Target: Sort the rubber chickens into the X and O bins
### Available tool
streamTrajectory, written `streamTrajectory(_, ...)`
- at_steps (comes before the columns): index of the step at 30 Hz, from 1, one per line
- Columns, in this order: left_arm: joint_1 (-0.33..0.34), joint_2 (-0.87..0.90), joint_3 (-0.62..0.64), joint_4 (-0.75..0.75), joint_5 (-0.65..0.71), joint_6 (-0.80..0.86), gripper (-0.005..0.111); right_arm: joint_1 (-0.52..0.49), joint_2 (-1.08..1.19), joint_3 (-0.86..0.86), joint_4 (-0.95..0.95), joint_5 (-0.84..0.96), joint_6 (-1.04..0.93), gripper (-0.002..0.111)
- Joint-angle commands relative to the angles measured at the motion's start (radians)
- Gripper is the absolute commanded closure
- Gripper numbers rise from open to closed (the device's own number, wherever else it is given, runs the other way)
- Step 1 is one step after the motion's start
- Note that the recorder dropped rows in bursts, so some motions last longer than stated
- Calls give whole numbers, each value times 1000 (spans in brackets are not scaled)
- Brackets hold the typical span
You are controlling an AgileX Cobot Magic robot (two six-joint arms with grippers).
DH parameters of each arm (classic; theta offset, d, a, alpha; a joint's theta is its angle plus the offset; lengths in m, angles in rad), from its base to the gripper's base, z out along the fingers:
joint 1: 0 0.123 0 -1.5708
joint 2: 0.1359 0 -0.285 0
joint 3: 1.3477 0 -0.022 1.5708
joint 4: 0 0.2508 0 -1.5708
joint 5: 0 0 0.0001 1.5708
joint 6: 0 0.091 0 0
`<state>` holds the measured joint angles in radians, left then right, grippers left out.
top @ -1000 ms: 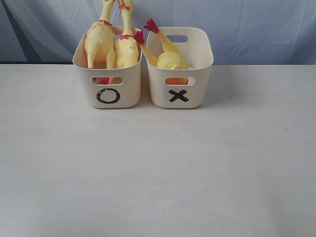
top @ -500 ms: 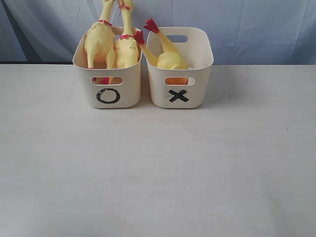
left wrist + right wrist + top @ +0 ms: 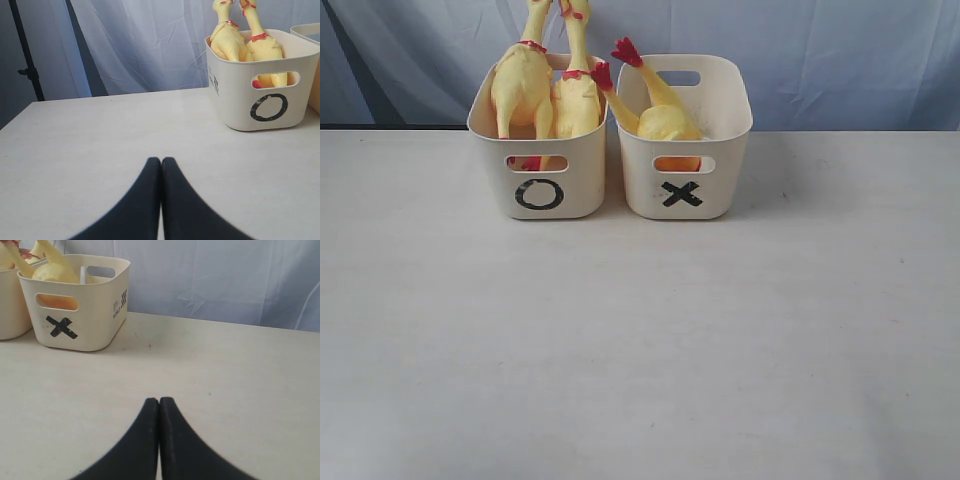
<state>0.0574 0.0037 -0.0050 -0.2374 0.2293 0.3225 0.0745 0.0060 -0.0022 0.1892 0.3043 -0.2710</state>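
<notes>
Two yellow rubber chickens (image 3: 523, 85) (image 3: 576, 100) stand side by side in the O bin (image 3: 539, 193) at the back left, necks rising past the frame top; the left wrist view shows them (image 3: 227, 40) in that O bin (image 3: 270, 107) too. A third chicken (image 3: 660, 118) lies in the X bin (image 3: 681, 192), its red feet (image 3: 625, 50) sticking up toward the O bin. My left gripper (image 3: 161, 161) is shut and empty, well above the table, far from the bins. My right gripper (image 3: 159, 401) is likewise shut and empty, away from the X bin (image 3: 77, 332). Neither gripper shows in the exterior view.
The two bins stand close together at the back of a pale table (image 3: 640, 340), before a blue-white curtain (image 3: 820, 50). A black stand (image 3: 27, 60) rises behind the table's far corner in the left wrist view.
</notes>
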Motion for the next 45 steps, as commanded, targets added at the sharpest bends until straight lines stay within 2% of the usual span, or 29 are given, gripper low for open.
streamTrajectory(1, 3, -4, 5, 2, 2, 0, 107, -5, -6, 2, 1, -2, 3, 109)
streamTrajectory(11, 3, -4, 5, 75, -4, 0, 107, -5, -6, 2, 1, -2, 3, 109)
streamTrajectory(45, -1, -4, 5, 77, -2, 0, 107, -5, -6, 2, 3, 0, 3, 109)
